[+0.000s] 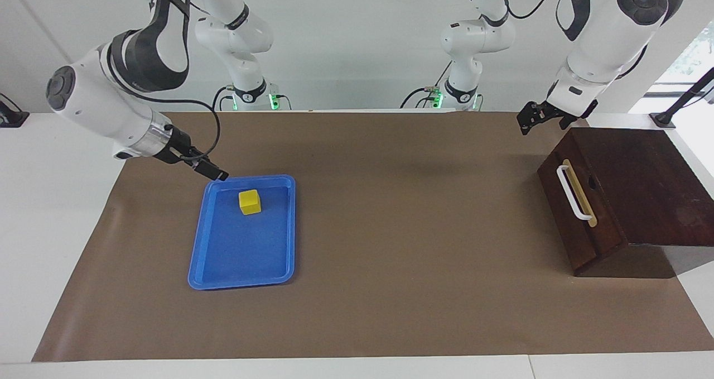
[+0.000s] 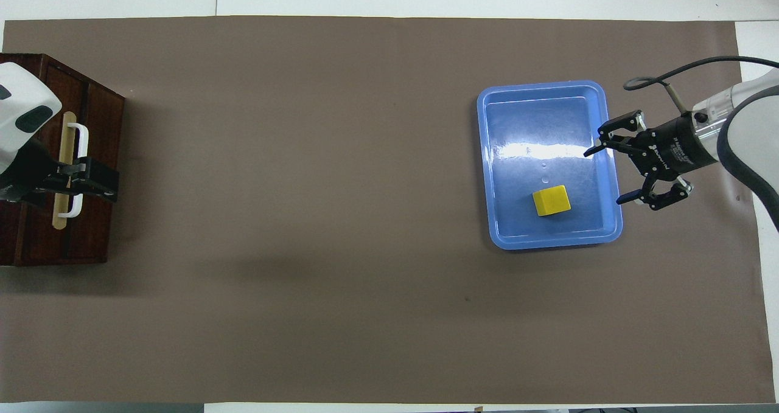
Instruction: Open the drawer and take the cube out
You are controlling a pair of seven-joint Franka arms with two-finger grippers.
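Two arms over one long table under a brown mat [image 1: 390, 228]. Largest item: dark wooden box [image 1: 647, 189] at the left arm's end of the table. Its drawer [image 1: 580, 211] reads pushed in, front flush with the box, white bar handle [image 1: 572, 192] on a tan strip.

Blue tray [image 1: 223, 267] lies flat on the mat toward the right arm's end, well apart from the box. The cube [image 1: 250, 201], small and yellow, sits inside the tray, on the tray floor in the part nearer the robots, upright, resting on one face.

Right gripper [image 2: 610, 176] raised over the tray's rim on the side toward the right arm's end of the table. Fingers spread wide apart, nothing between them. The cube is off to the side of the fingertips, not between them, clear of both, no contact; in the overhead view one fingertip [image 2: 622, 199] points at the rim just beside the cube's stretch of tray.

Left gripper [image 1: 530, 120] hangs in the air above the middle of the box's handle side, clear of the handle in the facing view. Fingers apart, holding nothing.
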